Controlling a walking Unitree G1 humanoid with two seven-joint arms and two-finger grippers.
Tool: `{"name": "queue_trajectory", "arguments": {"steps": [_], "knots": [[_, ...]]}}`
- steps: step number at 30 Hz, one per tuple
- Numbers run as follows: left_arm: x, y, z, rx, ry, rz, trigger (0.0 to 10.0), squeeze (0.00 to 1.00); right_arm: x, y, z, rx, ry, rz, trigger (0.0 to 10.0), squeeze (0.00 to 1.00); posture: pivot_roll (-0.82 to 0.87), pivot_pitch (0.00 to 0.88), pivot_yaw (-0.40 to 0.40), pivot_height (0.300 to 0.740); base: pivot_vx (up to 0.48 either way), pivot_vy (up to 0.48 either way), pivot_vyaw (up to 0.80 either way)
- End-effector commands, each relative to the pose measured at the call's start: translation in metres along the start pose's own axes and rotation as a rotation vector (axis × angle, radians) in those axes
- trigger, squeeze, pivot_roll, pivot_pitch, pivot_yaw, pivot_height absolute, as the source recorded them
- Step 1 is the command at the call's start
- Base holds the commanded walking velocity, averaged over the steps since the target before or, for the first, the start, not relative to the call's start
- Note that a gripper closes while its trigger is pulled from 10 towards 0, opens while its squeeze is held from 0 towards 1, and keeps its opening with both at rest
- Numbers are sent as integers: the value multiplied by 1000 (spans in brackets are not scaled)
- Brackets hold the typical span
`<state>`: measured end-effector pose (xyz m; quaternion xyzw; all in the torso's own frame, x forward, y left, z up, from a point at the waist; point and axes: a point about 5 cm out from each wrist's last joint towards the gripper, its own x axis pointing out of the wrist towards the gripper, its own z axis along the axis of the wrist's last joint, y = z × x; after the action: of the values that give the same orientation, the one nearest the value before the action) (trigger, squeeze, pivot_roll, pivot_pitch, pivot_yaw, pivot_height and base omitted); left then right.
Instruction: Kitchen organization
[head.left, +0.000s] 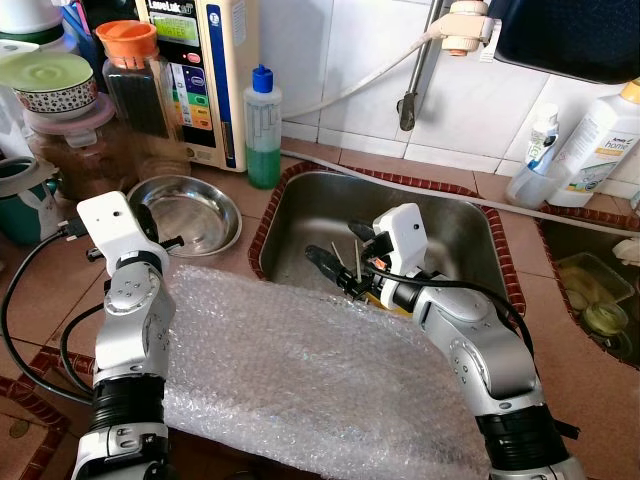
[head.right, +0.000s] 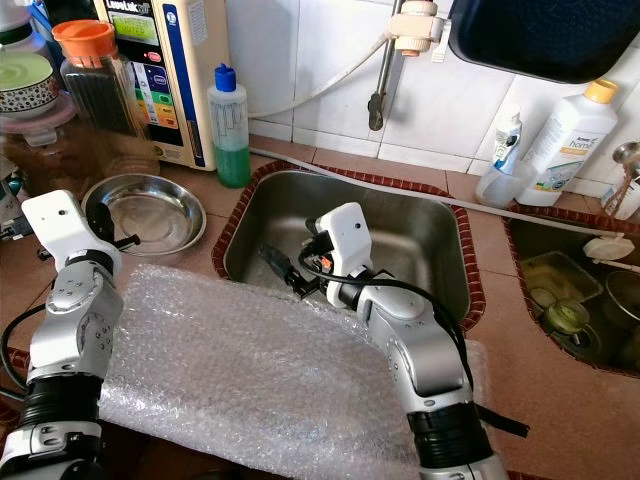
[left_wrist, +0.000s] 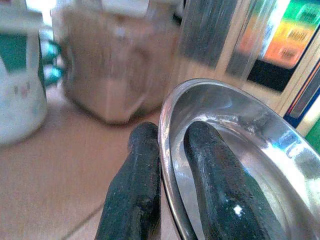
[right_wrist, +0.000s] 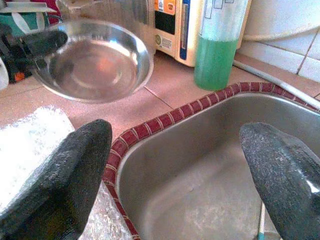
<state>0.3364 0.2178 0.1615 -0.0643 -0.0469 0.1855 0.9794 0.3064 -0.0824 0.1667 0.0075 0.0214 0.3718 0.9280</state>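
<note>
Left wrist view shows the left end effector (left_wrist: 167, 195) pinching the rim of the steel bowl (left_wrist: 235, 160), one finger outside the wall and one inside, so the grasp looks made. The bowl sits beside the sink (head.left: 470, 225), on its left, on the tiled tabletop (head.left: 40, 290); whether it is lifted clear of the tiles I cannot tell. The right end effector (right_wrist: 175, 165) hangs over the sink's left half with its fingers spread wide and nothing between them.

As a judgement, the tidying is at an early stage: only the bowl is in hand, and it has not yet gone anywhere. Thin sticks (head.left: 357, 258), perhaps chopsticks, lie in the sink basin, and jars (head.left: 70, 110) crowd the tabletop left of the sink, beyond the bowl.

The bowl is shallow, round, thin-walled polished steel with a rolled lip, slick and mirror-bright, so a pinch on the edge could slip. The sink is brushed steel, rectangular, edged in dark red tile. A sheet of bubble wrap (head.left: 320, 370) lies in front of the sink, clear, pebbled and crinkly. A soap bottle (head.left: 263, 125) of translucent plastic with green liquid and a blue cap stands just behind the sink's left corner.
</note>
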Motion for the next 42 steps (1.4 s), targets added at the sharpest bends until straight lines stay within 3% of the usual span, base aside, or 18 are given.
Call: {"name": "queue_trajectory", "arguments": {"steps": [1,8,11,16,18,24,35,42], "knots": [[-3,-8,11,0,-76,-41,0,0,2,-3,2,-4,-5,-7,10000,0,88,7,-41,740,0,0,0],[-10,-25,25,-7,-210,-165,0,0,2,-6,4,-2,-15,-37,10000,0,88,12,-38,740,0,0,0],[-14,-38,36,-27,-276,-238,0,0,4,-18,10,16,-55,-137,10000,0,88,13,-40,740,0,0,0],[-19,-50,43,-60,-320,-302,0,0,6,-35,21,113,-133,-257,10000,0,89,16,-40,740,0,0,0],[-27,-64,50,-56,-368,-384,0,0,9,-46,30,208,-186,-314,10000,0,89,16,-40,740,0,0,0],[-34,-78,56,-49,-409,-458,0,0,14,-55,39,299,-238,-359,10000,0,93,17,-43,740,0,0,0],[-40,-87,51,-41,-402,-508,0,0,15,-59,55,309,-311,-375,10000,0,88,20,-41,740,0,0,0],[-42,-89,50,-30,-399,-519,0,0,16,-47,71,284,-359,-308,10000,0,85,22,-40,740,0,0,0]]}}
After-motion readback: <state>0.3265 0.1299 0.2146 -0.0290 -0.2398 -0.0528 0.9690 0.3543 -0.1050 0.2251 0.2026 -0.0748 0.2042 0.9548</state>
